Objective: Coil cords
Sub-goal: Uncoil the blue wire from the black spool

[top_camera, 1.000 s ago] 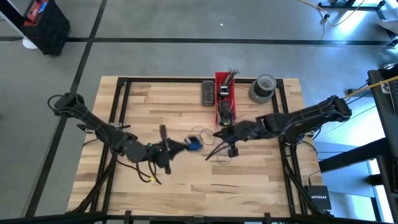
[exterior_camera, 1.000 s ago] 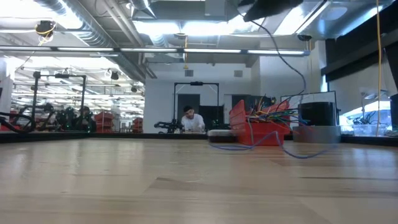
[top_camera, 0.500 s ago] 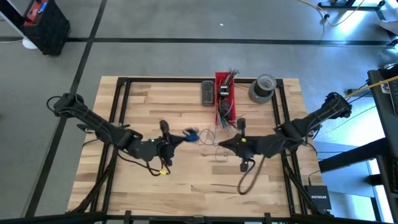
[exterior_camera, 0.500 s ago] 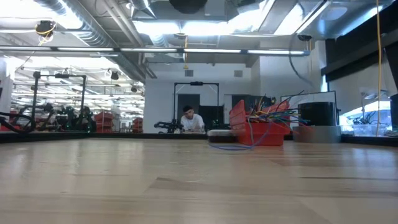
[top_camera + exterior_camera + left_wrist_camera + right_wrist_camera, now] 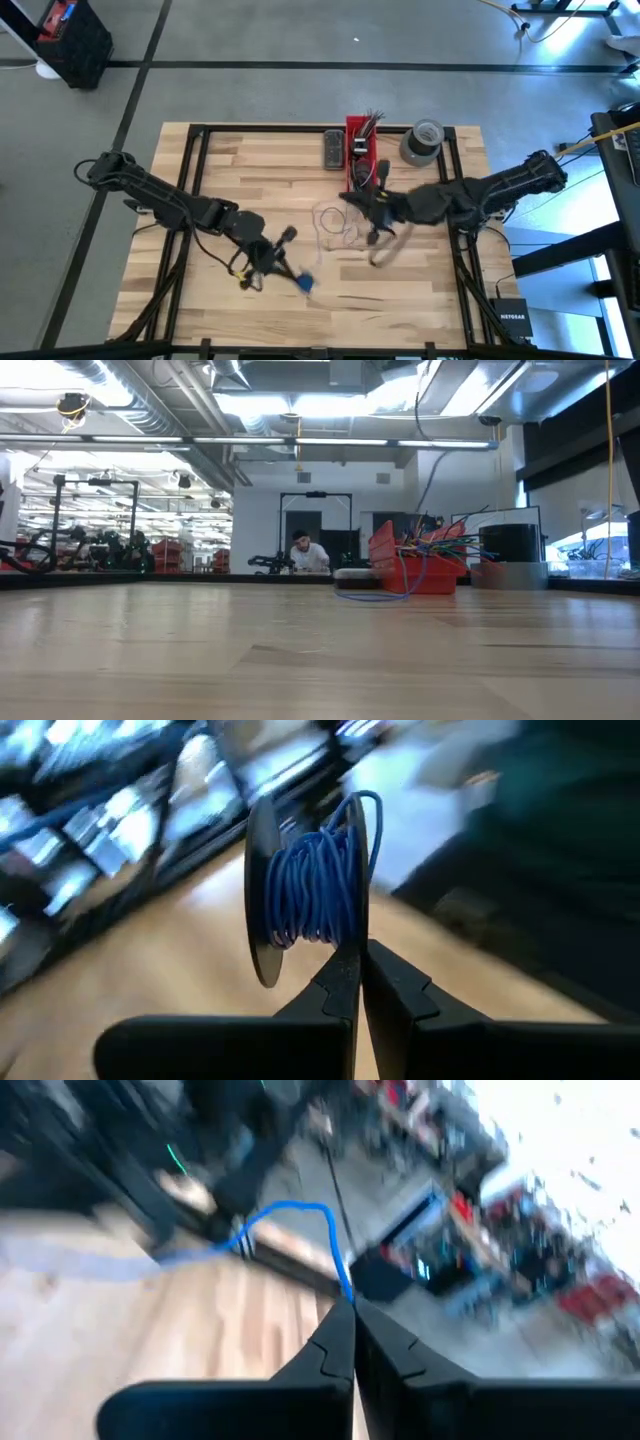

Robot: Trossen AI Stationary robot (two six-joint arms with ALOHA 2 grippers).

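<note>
Take the red bin (image 5: 360,160) at the far edge of the table (image 5: 250,160) as your landmark.

From the high view, you can locate both arms. The left gripper (image 5: 292,276) is well on the near-left side of the red bin, over the table's near half. The right gripper (image 5: 347,197) sits just on the near side of the bin. Loose loops of thin cord (image 5: 333,222) lie on the wood between the two grippers, near the bin.

The high view does not resolve what each gripper holds; consult the wrist views. In the left wrist view, the jaws are pinched fully together on the rim of a dark spool (image 5: 262,900) wound with blue cord (image 5: 315,885). In the right wrist view, the jaws are likewise closed tight, clamping a single blue cord strand (image 5: 300,1220) that arcs away from the fingertips toward the table.

The low view shows neither gripper. It does show the bin's contents: a bunch of short multicoloured wire ends (image 5: 440,542) sticking out of the top, and a blue-purple cord (image 5: 385,592) that trails from the bin down onto the table. A grey tape roll (image 5: 422,141) stands just right of the bin, and a dark flat device (image 5: 333,149) lies just left of it. A person (image 5: 305,552) is visible in the room beyond.
</note>
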